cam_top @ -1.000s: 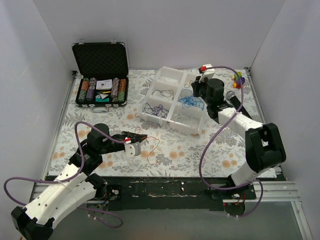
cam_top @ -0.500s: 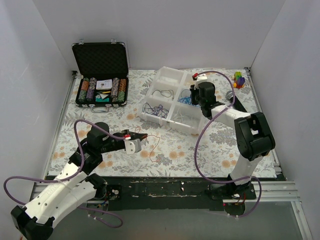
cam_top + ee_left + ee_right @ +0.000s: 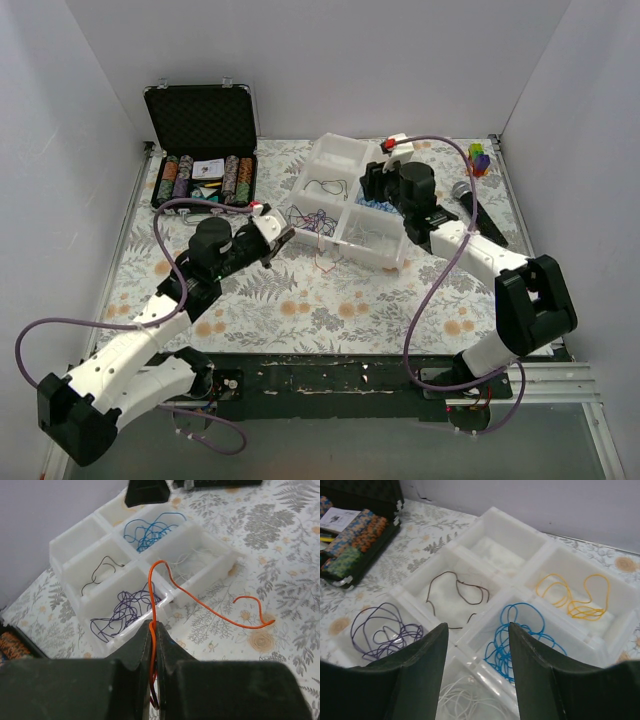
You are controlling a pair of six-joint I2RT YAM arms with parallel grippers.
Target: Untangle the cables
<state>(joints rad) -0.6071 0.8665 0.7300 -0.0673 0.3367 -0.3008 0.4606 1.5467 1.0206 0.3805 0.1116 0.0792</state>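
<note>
Left gripper [image 3: 152,625]: clenched on 1 thin orange cable [image 3: 152,597], whose loose end hung above the floral tabletop [image 3: 280,555], beside white 6-compartment plastic tray [image 3: 515,519] | Right gripper [image 3: 477,630]: fingers spread, grasping nothing, above tray | Tray held blue cables [image 3: 512,640], purple cables [image 3: 385,630], yellow cables [image 3: 572,595], black cable [image 3: 457,592] in separate compartments.

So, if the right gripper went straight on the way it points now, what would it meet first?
Probably the white tray, at its inner wall beside the blue cables; the depth is unclear.
</note>
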